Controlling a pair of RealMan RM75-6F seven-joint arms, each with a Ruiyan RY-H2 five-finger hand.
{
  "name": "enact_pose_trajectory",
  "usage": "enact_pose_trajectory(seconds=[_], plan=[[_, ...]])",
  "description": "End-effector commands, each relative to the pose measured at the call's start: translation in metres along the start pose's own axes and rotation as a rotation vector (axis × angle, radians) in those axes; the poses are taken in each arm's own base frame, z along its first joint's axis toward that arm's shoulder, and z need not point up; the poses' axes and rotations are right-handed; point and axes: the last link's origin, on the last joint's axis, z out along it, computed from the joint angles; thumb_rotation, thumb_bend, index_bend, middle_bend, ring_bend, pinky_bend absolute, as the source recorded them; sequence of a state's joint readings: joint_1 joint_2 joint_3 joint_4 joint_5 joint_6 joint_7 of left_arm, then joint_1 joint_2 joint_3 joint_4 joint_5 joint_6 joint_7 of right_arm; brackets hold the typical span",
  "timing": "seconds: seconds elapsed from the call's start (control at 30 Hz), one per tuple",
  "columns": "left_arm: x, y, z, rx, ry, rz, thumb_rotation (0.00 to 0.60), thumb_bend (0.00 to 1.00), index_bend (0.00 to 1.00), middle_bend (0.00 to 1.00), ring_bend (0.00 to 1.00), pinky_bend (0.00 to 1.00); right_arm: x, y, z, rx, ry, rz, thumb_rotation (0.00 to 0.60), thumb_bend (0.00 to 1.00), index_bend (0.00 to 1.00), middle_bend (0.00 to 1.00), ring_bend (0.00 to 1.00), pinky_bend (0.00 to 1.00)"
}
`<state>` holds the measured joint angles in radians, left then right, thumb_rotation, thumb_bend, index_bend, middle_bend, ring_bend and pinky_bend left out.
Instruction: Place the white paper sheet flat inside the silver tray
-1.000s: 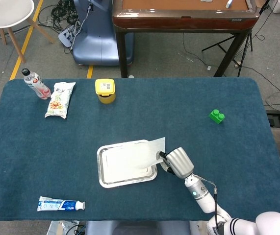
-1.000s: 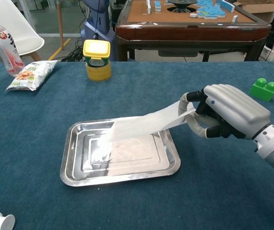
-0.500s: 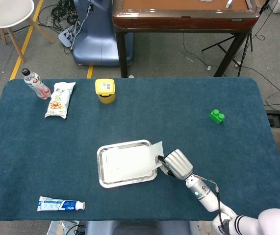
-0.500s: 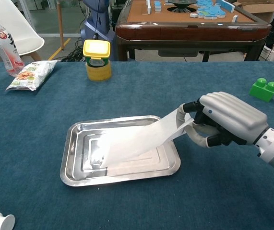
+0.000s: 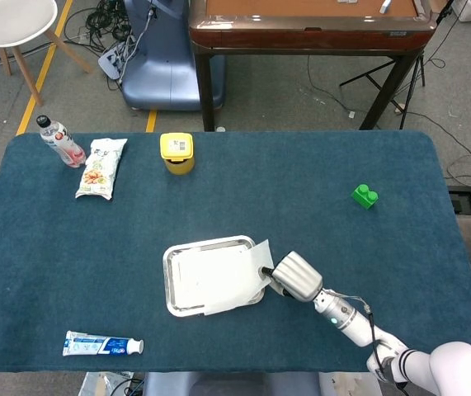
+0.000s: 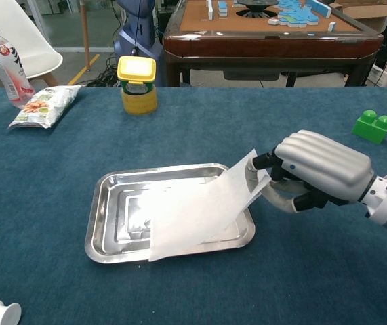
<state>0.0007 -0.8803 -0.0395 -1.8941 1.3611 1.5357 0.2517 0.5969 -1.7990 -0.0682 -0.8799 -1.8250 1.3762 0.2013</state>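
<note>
White paper sheet being pinched by right hand fingers, corners overhanging silver tray; better squaring before releasing.

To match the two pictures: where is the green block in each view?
Head view: green block at right of the table, far beyond the right hand.
Chest view: far right edge, behind that hand.
Shared landmark: the tray.
</note>
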Motion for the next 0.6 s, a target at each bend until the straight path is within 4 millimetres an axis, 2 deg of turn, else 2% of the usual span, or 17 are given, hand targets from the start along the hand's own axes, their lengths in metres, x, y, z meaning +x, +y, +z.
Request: enact_pose_trajectory(seconds=[0.03,0.6], plan=[[0.0,0.0,0.0,0.0,-0.001,0.0,0.6,0.29,0.3,0.35,0.29,0.51,0.001,0.001,0.002,0.017,0.009,-0.03,0.6,0.56,0.58,1.0,1.0,1.0],[0.0,0.0,0.0,0.001,-0.001,0.0,0.6,0.29,0.3,0.35,0.29,0.51,0.0,0.001,0.024,0.067,0.053,-0.117,0.6,0.55,0.58,1.0,1.0,1.0]])
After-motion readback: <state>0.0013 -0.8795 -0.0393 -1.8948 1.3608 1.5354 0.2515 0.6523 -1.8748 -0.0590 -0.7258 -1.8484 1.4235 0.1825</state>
